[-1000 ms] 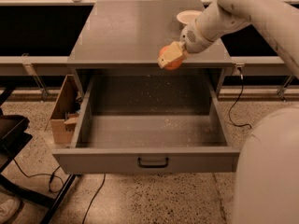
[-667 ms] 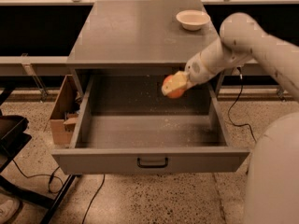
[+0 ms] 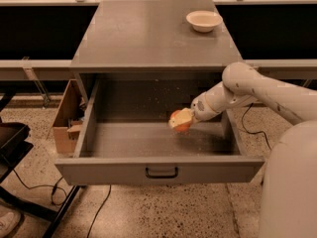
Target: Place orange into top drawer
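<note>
The top drawer (image 3: 124,171) is pulled open: wide, shallow, grey, with a small black handle (image 3: 161,173) at the front centre and a speckled floor. My gripper (image 3: 180,120) reaches in from the right on a white arm and is shut on the orange (image 3: 181,126), a small round orange fruit. The orange sits low inside the drawer, right of centre, just above or on the floor; I cannot tell whether it touches. The fingers cover the orange's top.
A cream-white bowl (image 3: 204,21) stands on the grey cabinet top (image 3: 148,33) at the back right. A brown cardboard box (image 3: 67,118) stands on the floor left of the drawer. A black stand (image 3: 12,148) and cables lie at the left. My white base (image 3: 290,182) fills the right.
My gripper has moved down with the orange, from in front of the cabinet top's edge into the open drawer. The bowl, partly hidden at first by the arm, now shows in full.
</note>
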